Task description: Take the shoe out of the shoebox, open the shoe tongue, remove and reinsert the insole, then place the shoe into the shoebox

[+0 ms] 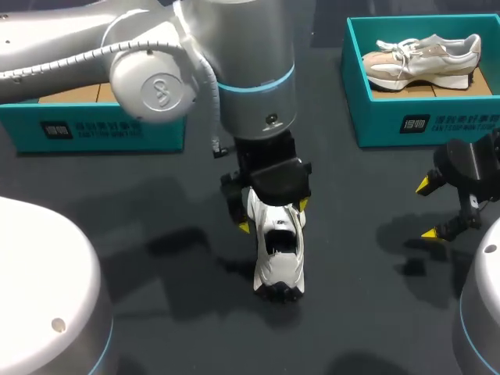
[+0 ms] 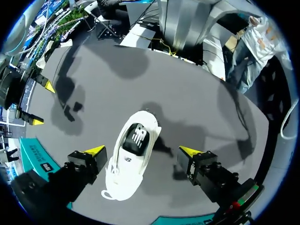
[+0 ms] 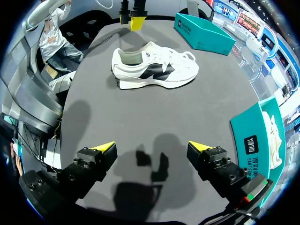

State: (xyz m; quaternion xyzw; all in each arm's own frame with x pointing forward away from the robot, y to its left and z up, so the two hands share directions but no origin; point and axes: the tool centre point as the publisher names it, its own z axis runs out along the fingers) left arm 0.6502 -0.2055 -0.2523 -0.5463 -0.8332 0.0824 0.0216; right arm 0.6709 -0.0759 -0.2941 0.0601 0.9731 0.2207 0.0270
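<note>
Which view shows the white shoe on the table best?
Right wrist view: the white shoe lies whole in side profile, nothing covering it. The left wrist view looks down on it between the left end effector's open fingers. In the head view that end effector hides one end.

Overhead light casts soft shadows on the dark table point(image 1: 359, 312) beside the white shoe point(image 1: 277, 250); the silver left arm point(image 1: 242, 62) gleams.
</note>
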